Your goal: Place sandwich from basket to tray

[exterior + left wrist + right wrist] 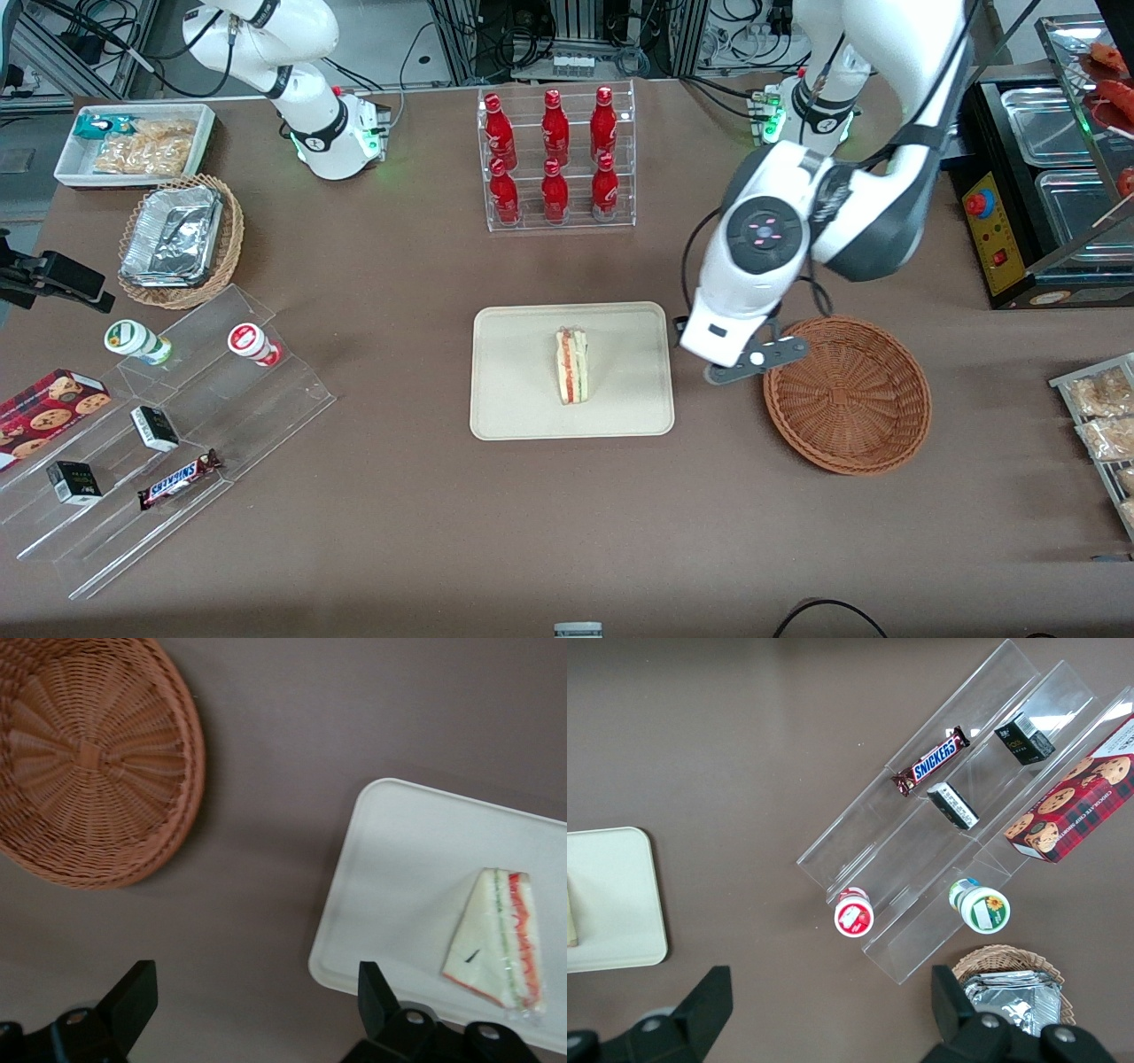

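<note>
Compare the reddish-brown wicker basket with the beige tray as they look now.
The round, reddish-brown woven wicker basket is bowl-shaped; the flat beige rectangular tray has rounded corners and a low rim. The basket holds nothing; the tray carries the triangular white-bread sandwich. The open pincer hangs above the bare table between them. Both rest on the brown table.

The gripper (252,1014) hangs with fingers spread wide over the bare strip of counter (718,496) between the tray (509,416) and the basket (886,443), holding nothing. That strip runs open toward 6 o'clock in the front view. At 9 o'clock the tray's low rim is the only step, and the sandwich (573,365) lies mid-tray with flat room all round it. At 3 o'clock the basket stands empty. At 12 o'clock a bottle rack (556,159) rises, well apart from the tray.
</note>
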`<state>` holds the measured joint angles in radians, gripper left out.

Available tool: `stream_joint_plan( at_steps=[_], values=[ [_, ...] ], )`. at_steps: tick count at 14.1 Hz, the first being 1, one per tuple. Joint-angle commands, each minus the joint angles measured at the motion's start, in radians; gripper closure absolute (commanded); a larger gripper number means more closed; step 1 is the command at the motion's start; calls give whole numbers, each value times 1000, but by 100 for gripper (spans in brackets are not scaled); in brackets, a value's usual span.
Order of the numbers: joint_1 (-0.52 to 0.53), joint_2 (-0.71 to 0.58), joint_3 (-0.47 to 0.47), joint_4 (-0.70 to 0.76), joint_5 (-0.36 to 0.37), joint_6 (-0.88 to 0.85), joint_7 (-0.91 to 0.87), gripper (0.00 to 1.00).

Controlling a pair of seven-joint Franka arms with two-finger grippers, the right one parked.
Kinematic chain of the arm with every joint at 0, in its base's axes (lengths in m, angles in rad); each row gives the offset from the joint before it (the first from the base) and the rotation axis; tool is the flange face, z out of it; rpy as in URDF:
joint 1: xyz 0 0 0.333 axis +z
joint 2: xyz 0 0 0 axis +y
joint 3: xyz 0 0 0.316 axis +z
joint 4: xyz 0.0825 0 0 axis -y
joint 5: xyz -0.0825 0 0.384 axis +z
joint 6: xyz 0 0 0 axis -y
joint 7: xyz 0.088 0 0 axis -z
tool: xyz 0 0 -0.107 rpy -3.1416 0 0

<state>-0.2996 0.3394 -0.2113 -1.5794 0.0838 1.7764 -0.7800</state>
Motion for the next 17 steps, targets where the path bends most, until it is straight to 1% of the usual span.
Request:
stream_joint_plan(
  at_steps=[1,3,5,7,8,10,12,14,17],
  values=[
    [80,-158,-8,-145,-50,-38,175,0],
    [129,-209,-7,-151,-52,-141,327,0],
    [215,-253,-7,-148,-52,-225,488,0],
    [272,-282,-3,-130,-50,-270,602,0],
    [289,-299,10,-129,-50,-275,645,0],
    [289,-330,87,-129,-50,-284,741,0],
    [289,-345,142,-117,-52,-278,810,0],
    [289,-346,173,-88,-55,-269,820,0],
    [289,-346,188,-67,-75,-241,820,0]
  ],
)
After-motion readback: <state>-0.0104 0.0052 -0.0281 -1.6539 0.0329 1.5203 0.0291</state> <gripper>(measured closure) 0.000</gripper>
